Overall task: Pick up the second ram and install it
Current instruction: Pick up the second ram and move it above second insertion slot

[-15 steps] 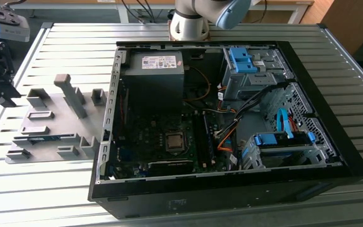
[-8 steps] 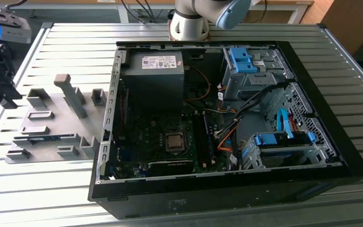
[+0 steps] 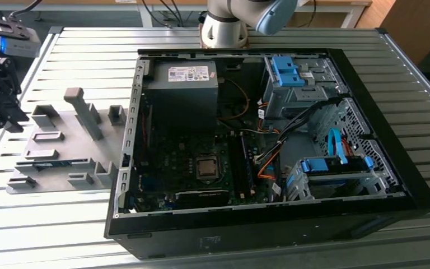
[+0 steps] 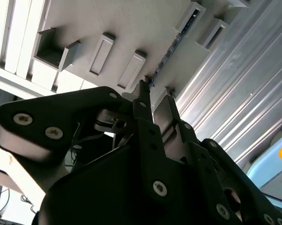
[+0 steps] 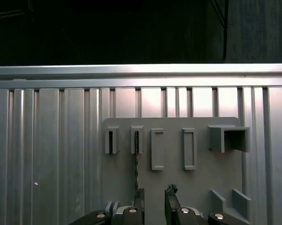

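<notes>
Plainly, the gripper (image 5: 155, 200) hangs above the gray holder plate (image 5: 119, 183) on the slatted worktop (image 5: 47, 150), its fingers (image 5: 140, 199) apart with nothing between them; the second ram (image 5: 136, 164) stands on edge in the plate's slots, a thin line in the first wrist view; its long axis runs straight away from the fingers; it lines up with one finger rather than the gap, so I judge the gap sits slightly to one side of the stick; the open computer case (image 3: 275, 230) lies well apart, toward the exterior view's right.
</notes>
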Action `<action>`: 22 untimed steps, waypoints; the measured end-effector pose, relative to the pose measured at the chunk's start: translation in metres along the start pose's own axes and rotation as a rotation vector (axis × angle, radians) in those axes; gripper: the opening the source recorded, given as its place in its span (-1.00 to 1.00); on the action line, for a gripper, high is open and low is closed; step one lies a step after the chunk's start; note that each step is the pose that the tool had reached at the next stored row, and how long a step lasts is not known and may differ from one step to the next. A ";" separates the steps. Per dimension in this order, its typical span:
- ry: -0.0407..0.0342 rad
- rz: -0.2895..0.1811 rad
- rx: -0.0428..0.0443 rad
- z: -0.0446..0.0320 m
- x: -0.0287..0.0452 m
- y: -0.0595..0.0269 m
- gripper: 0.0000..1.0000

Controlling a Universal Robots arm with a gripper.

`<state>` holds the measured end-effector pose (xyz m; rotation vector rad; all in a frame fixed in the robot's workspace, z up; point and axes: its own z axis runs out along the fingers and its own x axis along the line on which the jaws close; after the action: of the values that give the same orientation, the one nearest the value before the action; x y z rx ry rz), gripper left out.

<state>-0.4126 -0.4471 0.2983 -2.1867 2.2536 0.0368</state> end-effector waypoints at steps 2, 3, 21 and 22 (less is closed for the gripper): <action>-0.0014 0.001 -0.0041 0.0015 0.0001 0.0000 -0.38; -0.0035 0.001 -0.0046 0.0025 0.0003 -0.0001 -0.38; -0.0057 -0.007 -0.0048 0.0328 0.0063 -0.0006 -0.38; -0.0057 -0.007 -0.0048 0.0338 0.0063 -0.0007 -0.38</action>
<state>-0.4127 -0.4529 0.2644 -2.1939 2.2452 0.0485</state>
